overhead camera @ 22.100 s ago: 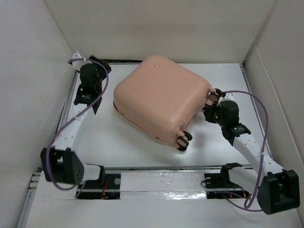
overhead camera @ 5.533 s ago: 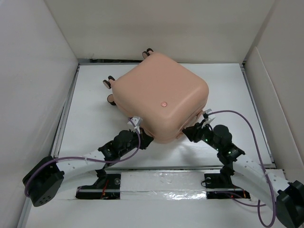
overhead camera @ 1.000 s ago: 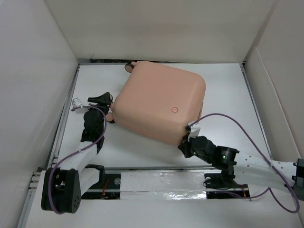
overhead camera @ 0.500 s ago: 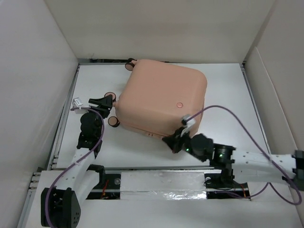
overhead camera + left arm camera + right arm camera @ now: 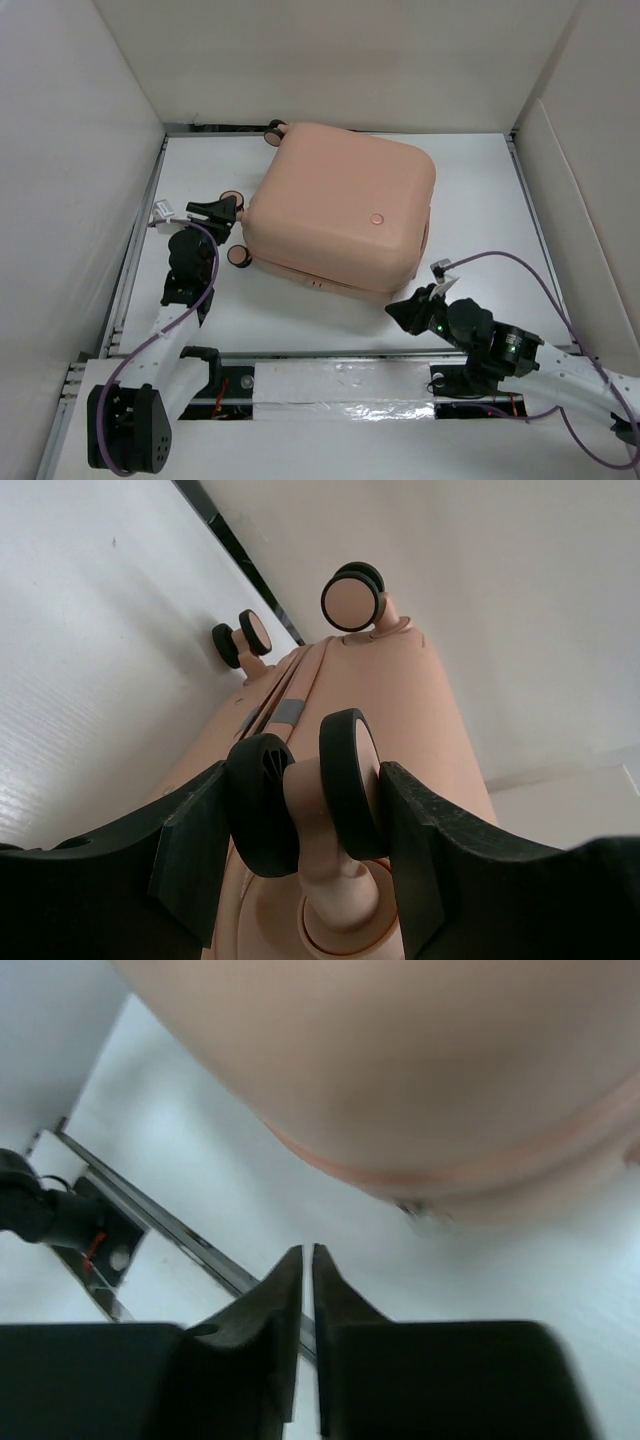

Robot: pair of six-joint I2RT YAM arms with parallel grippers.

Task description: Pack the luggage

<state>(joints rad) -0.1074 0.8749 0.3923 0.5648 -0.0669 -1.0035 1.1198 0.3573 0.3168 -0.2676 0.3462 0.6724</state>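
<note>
We see the luggage (image 5: 340,210) lying flat and closed on the white counter (image 5: 480,190), its salmon shell facing up with the round button mark (image 5: 376,217) on top. It sits just ahead of both sets of fingers.

The left fingers (image 5: 195,850) are clamped on a caster wheel (image 5: 345,785) at the corner of the case. The twin black discs fill the space between them, one finger pressing each outer face, and the pink stem runs down toward the base of the fingers. Past their tips the side of the case stretches away, and two more wheels (image 5: 350,598) stand out at its far end, one higher and one lower to the left.

The right fingers (image 5: 270,1330) are almost together, with only a thin slit between them and nothing in it. They touch nothing. The rounded lower edge of the shell hangs above and ahead of their tips, a little apart, with bare counter below it. From above, these fingers point at the near corner of the case and stop just short of it.
</note>
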